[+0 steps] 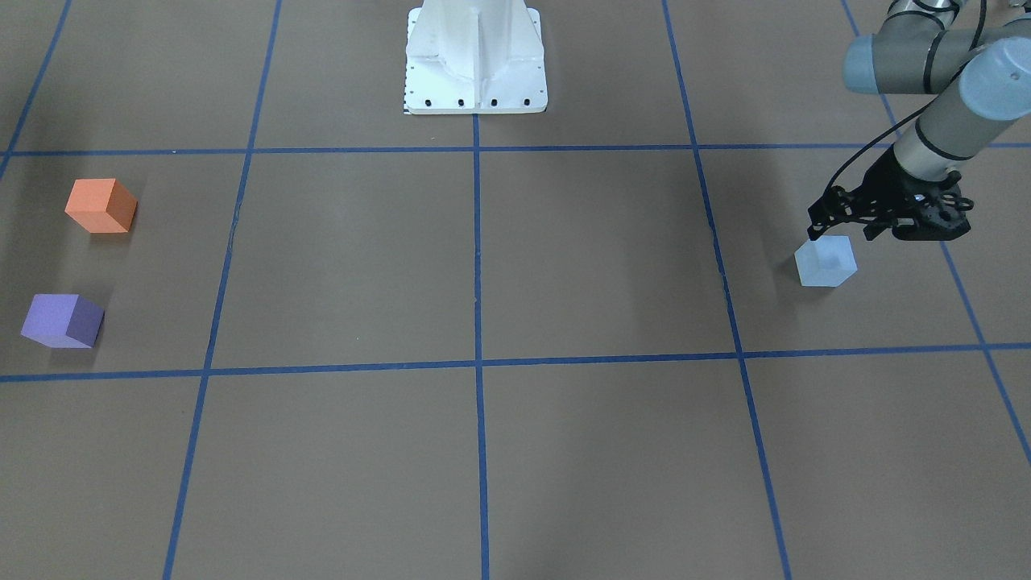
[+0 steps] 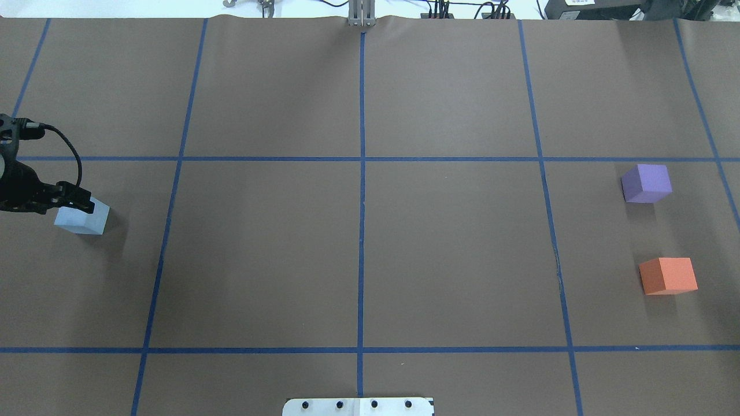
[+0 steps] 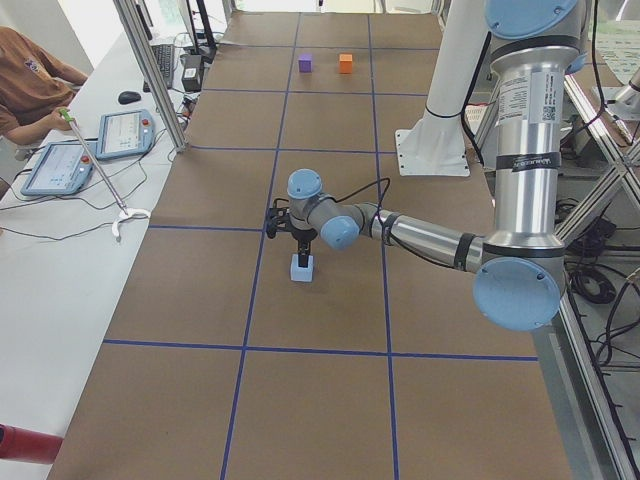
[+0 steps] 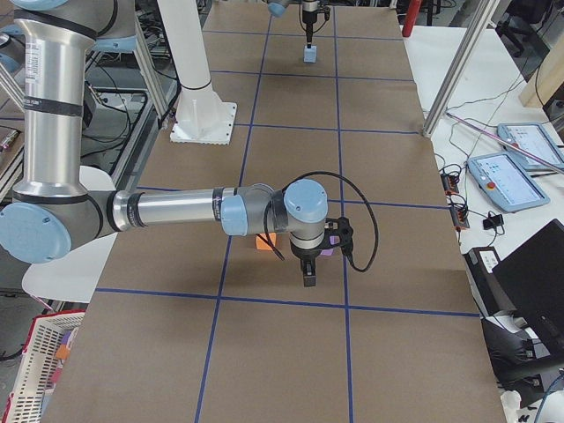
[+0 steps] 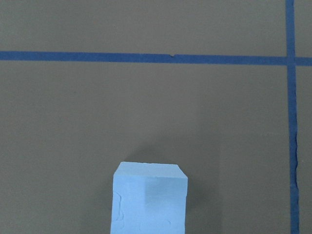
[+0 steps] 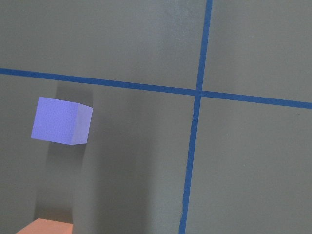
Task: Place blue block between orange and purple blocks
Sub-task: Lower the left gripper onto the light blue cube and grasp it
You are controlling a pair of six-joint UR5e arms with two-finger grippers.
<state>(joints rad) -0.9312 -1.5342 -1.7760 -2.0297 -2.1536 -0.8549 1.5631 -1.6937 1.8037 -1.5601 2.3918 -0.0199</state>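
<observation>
The light blue block rests on the brown table at the robot's far left; it also shows in the overhead view and at the bottom of the left wrist view. My left gripper hovers just above it, open, with its fingers spread about the block's width. The orange block and the purple block sit apart at the far right, with a gap between them. My right gripper hangs above those two blocks; I cannot tell whether it is open or shut. Its wrist view shows the purple block.
Blue tape lines divide the brown table into squares. The robot's white base stands at the middle of the near edge. An operator and tablets are on a side table beyond the far edge.
</observation>
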